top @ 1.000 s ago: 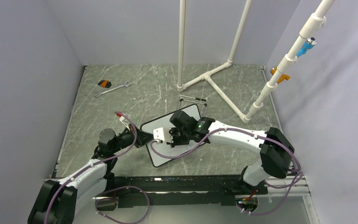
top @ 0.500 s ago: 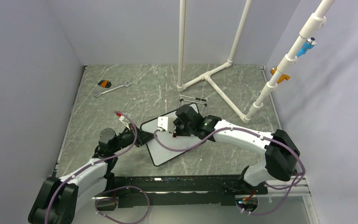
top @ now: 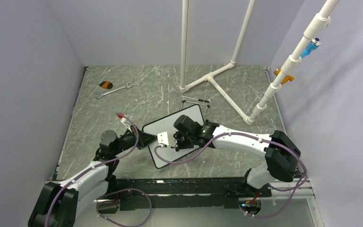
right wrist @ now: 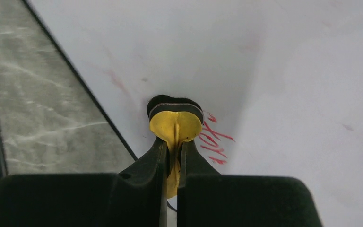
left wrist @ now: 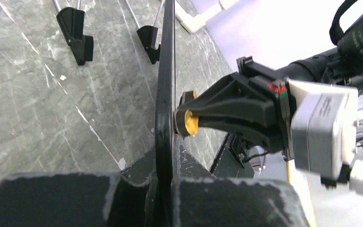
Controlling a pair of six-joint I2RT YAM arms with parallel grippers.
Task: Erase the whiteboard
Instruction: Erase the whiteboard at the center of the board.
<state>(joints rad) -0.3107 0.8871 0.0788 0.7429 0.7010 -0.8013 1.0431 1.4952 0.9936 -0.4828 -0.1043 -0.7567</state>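
From above, the whiteboard is seen lying tilted on the table at the middle of the frame, with the left gripper at its left edge and the right gripper over its centre. A wrench in the upper left and a pipe frame at the upper middle are shown in this view. What is gripped cannot be made out from there. In the left wrist view the board is seen edge-on as a thin black line running up the middle. Its stand feet are at the upper left. The left gripper is clenched on the frame at the bottom centre. To the right of the frame, a yellow eraser is pressed against the board's face by the right gripper. Only in the right wrist view is the writing shown. Red marks lie just right of centre on the white surface, touching the eraser. The eraser's dark pad is set on the board. The right gripper is closed tight on the yellow tab, with hardly any gap left between the fingers.
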